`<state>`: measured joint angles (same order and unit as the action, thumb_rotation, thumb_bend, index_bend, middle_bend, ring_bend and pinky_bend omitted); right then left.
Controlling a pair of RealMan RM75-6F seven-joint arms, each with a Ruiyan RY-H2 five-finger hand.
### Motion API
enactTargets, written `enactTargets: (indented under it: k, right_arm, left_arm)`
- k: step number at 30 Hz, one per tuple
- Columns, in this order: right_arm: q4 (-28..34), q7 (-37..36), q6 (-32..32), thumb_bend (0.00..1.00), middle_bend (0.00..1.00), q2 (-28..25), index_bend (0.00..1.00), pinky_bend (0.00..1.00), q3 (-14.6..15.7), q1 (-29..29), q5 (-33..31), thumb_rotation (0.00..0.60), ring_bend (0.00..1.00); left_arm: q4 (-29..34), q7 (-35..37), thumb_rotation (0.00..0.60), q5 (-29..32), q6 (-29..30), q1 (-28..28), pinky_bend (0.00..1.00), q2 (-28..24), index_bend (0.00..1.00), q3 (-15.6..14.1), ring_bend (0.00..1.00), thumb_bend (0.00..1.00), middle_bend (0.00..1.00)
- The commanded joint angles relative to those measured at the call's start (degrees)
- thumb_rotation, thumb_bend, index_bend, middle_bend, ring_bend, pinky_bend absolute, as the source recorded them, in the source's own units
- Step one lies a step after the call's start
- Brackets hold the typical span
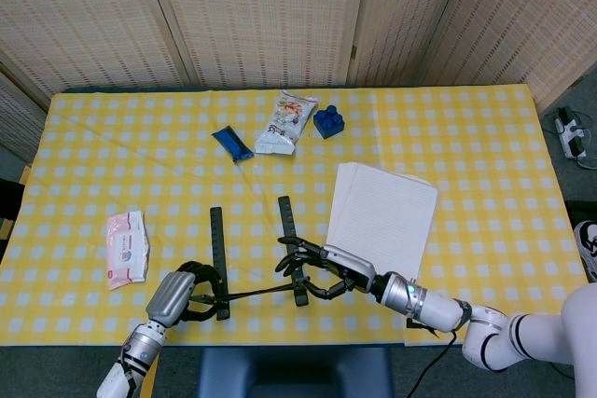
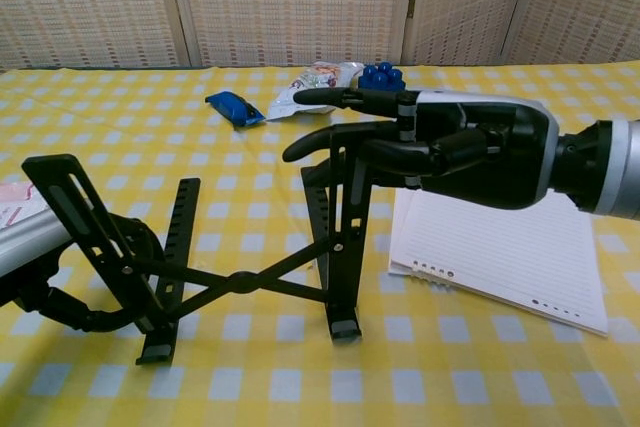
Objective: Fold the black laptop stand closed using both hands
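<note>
The black laptop stand (image 1: 252,253) stands unfolded near the table's front edge, with two rails joined by crossed bars (image 2: 240,280). My left hand (image 1: 185,291) is at its left side. In the chest view, the left hand (image 2: 70,302) curls its fingers around the base of the raised left arm. My right hand (image 1: 322,272) is at the right rail. There, the right hand (image 2: 450,152) grips the top of the raised right arm, with one finger stretched above it and another hooked in front.
A stack of white lined paper (image 1: 382,216) lies just right of the stand, under my right forearm. A pink tissue pack (image 1: 126,247) lies at the left. A blue wrapper (image 1: 231,143), a snack bag (image 1: 286,121) and a blue brick (image 1: 328,121) lie further back.
</note>
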<state>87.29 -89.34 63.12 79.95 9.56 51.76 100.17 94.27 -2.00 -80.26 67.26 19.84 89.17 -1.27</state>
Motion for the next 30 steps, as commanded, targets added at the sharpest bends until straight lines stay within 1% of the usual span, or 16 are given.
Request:
enactTargets:
  k: [1,13,15,20,30]
  right_arm:
    - [0.06,0.05,-0.09,0.58,0.27,0.02,0.03,0.1,-0.02,-0.13,-0.13,0.6,0.26]
    - [0.31,0.55,-0.4,0.57,0.27,0.25,0.03,0.1,-0.15,-0.51,-0.12,0.6,0.27]
    - [0.35,0.58,-0.44,0.58,0.27,0.26,0.03,0.1,-0.15,-0.57,-0.12,0.6,0.27]
    - [0.36,0.6,-0.36,0.57,0.27,0.34,0.03,0.1,-0.15,-0.84,-0.15,0.6,0.26]
    - [0.53,1.74,-0.21,0.58,0.27,0.63,0.03,0.1,0.02,-1.81,-0.47,0.6,0.26]
  left_arm:
    - [-0.03,0.03,0.6,-0.03,0.35,-0.3,0.22,0.07,0.6,0.01,0.33,0.32,0.41]
    - [0.05,1.34,0.6,-0.59,0.24,-0.75,0.21,-0.2,0.61,-0.18,0.33,0.35,0.42]
    - [0.0,1.61,0.6,-0.73,0.09,-0.74,0.21,-0.27,0.62,-0.23,0.33,0.37,0.42]
    - [-0.33,1.99,0.6,-0.98,-0.29,-0.61,0.2,-0.21,0.63,-0.19,0.33,0.44,0.42]
    - [-1.64,3.25,0.6,-1.73,-1.22,0.49,0.17,-0.89,0.64,0.82,0.33,0.47,0.44]
